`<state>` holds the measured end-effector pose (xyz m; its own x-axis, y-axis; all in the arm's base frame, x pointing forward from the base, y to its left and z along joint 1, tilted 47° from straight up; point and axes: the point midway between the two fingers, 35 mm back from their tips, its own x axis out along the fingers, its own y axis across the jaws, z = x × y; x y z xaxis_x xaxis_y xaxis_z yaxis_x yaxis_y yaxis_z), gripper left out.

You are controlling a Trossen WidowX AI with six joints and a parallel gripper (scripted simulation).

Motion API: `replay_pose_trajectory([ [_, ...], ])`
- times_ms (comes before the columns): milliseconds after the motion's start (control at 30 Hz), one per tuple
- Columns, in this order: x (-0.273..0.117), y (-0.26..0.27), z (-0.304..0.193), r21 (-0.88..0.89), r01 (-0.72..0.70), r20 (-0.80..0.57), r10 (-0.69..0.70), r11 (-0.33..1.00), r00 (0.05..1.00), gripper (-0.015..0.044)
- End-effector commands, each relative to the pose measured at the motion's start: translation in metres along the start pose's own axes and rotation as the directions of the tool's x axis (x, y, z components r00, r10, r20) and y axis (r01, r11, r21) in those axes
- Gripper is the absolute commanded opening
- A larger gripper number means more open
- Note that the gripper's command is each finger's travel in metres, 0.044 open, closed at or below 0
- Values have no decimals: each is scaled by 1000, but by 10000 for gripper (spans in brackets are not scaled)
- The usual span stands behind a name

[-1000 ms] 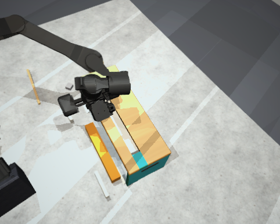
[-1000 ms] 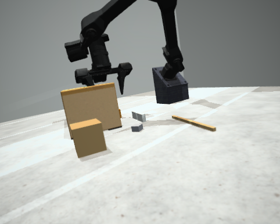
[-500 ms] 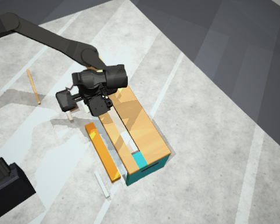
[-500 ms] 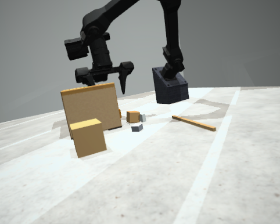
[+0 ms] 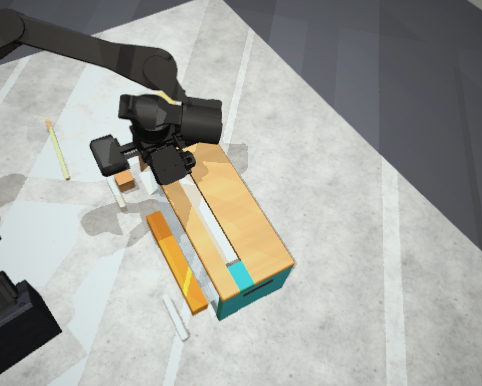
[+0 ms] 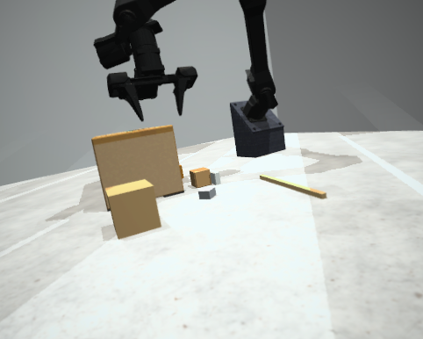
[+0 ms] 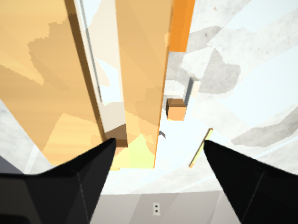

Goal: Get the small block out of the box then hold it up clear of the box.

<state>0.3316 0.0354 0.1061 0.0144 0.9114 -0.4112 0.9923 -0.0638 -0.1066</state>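
Observation:
A small orange-brown block (image 5: 124, 181) (image 6: 200, 176) (image 7: 176, 110) lies on the table just outside the box, near one end of its clear front. The box (image 5: 254, 210) (image 6: 139, 162) (image 7: 142, 75) stands upright, with a wooden top, a long slot and a teal end. My gripper (image 6: 161, 117) (image 7: 160, 143) is open and empty. Its fingers hang above the box's top, at the end nearer the block; in the top view the fingertips are hidden by the hand.
An orange bar (image 5: 176, 262) (image 7: 181, 25) lies along the box front. A white stick (image 5: 116, 194) (image 6: 215, 177) (image 7: 192, 92) lies right beside the block, another white stick (image 5: 175, 318) farther off. There are a small grey piece (image 6: 207, 193), a yellow stick (image 5: 58, 150) (image 6: 293, 186) (image 7: 201, 147) and a tan cuboid (image 6: 135, 211).

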Motion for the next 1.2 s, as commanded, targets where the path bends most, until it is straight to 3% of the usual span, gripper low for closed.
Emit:
replay_pose_trajectory([
  [0, 1, -2, -3, -175, -2, 20, 5, 985, 1000, 321],
  [100, 2, -6, -8, -521, 18, 63, 18, 853, 998, 285],
  [233, 4, -11, -15, -860, 81, 118, 42, 504, 992, 285],
  [400, 4, -17, -21, -979, 187, 180, 85, -78, 980, 285],
  [500, 5, -20, -26, -899, 237, 210, 112, -369, 971, 285],
  [767, 6, -24, -33, -590, 278, 247, 159, -758, 956, 285],
  [967, 7, -28, -39, -257, 268, 269, 198, -929, 942, 285],
  [1167, 7, -30, -44, 101, 214, 285, 234, -972, 930, 285],
])
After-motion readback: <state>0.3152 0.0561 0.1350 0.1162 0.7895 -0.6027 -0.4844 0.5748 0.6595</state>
